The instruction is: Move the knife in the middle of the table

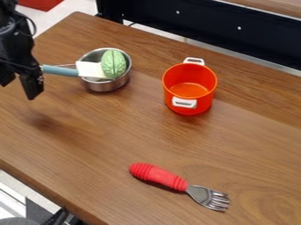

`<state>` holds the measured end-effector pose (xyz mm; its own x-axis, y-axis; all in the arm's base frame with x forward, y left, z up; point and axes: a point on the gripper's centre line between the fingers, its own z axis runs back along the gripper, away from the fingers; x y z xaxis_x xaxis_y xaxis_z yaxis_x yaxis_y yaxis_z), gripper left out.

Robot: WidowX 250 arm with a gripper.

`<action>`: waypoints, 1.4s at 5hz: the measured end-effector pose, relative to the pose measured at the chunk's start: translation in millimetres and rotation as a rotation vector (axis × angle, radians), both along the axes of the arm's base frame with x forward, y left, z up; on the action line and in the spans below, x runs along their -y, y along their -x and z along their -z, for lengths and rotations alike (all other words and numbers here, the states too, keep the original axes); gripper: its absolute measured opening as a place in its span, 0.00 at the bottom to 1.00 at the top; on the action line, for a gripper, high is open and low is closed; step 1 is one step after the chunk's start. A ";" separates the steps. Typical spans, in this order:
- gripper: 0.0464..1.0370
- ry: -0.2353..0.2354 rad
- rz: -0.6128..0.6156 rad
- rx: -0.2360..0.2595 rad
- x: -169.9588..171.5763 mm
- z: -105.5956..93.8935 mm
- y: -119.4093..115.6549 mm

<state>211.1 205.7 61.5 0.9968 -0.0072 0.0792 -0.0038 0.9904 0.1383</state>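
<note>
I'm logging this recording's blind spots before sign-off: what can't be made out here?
All in the camera view:
- Small silver metal pot: most of its floor, hidden by the knife with white blade and blue-green handle and the ridged green toy.
- Blade's far end: hidden by the green toy.
- Black two-finger gripper: its gap to the knife handle; one angle hides depth.
- Flat red object: cut off by the top edge.

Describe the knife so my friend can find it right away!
On the wooden table, find the small metal pot with a bumpy green thing in it. The knife sticks out over its rim, with a teal handle and white blade. The fork has a red handle instead.
</note>
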 end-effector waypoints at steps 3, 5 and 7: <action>0.96 0.044 0.339 -0.157 2.6 -11.7 -34.6; 0.96 0.024 0.396 -0.143 12.1 -7.6 -43.3; 0.96 0.032 0.392 -0.141 15.4 6.6 -62.5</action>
<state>273.6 190.3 55.0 0.9202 -0.3881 -0.0519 0.3912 0.9169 0.0796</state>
